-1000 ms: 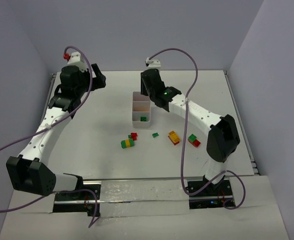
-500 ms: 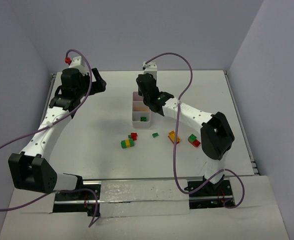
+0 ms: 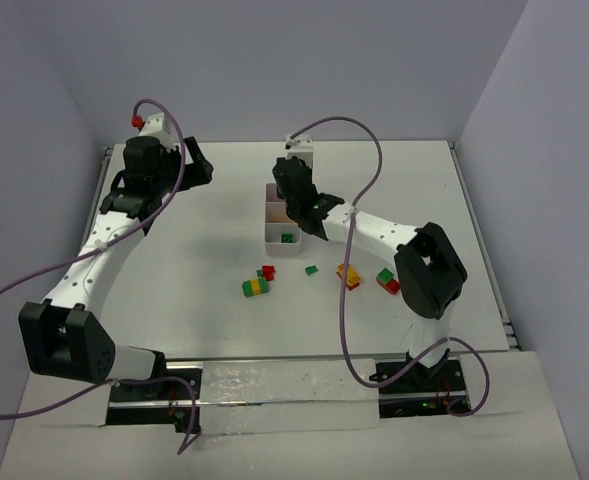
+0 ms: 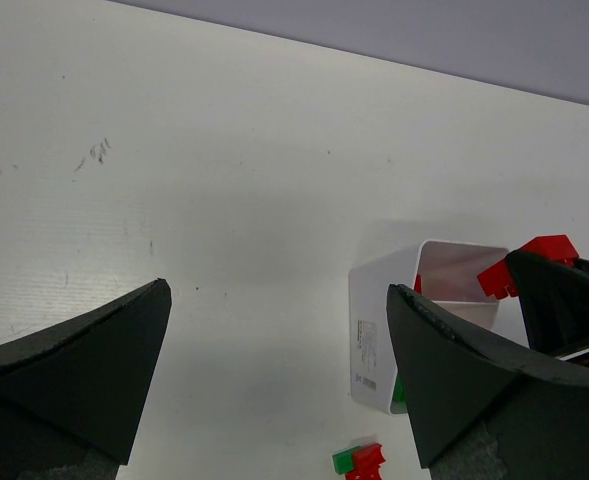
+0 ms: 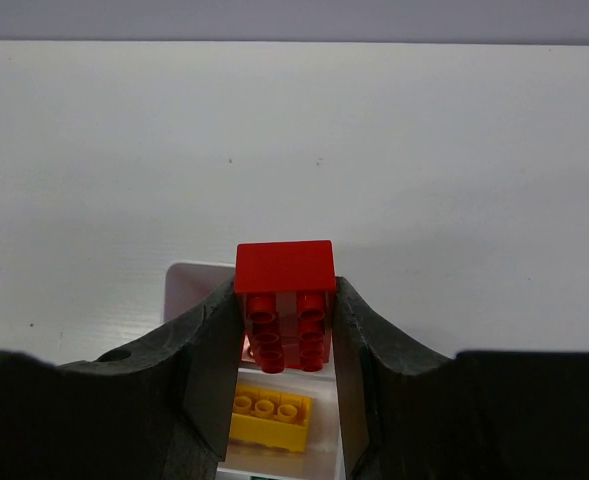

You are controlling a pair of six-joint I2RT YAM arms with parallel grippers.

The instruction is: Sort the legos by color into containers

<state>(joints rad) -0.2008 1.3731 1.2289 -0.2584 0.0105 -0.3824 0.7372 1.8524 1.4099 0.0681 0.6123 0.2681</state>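
Observation:
The white three-compartment tray (image 3: 270, 240) stands mid-table. My right gripper (image 3: 288, 200) hangs over its far compartment, shut on a red lego (image 5: 285, 298) with the studs facing the camera. Below it a yellow lego (image 5: 269, 417) lies in the middle compartment, and a green lego (image 3: 288, 238) in the near one. The left wrist view shows the tray (image 4: 374, 330) and the held red lego (image 4: 534, 262). Loose legos lie in front of the tray: a green-yellow stack (image 3: 256, 287), a red one (image 3: 267, 272), a small green one (image 3: 312, 270), a yellow-red stack (image 3: 349, 275) and a green-red stack (image 3: 387, 281). My left gripper (image 3: 196, 160) is open at the far left, holding nothing.
The right arm's forearm (image 3: 374, 228) stretches over the table right of the tray, above the yellow-red stack. Grey walls (image 3: 274, 70) close the table at the back and sides. A green-red stack (image 4: 359, 461) shows at the bottom of the left wrist view.
My right gripper has come down a little with the red lego at the tray's far end. The left arm has barely shifted.

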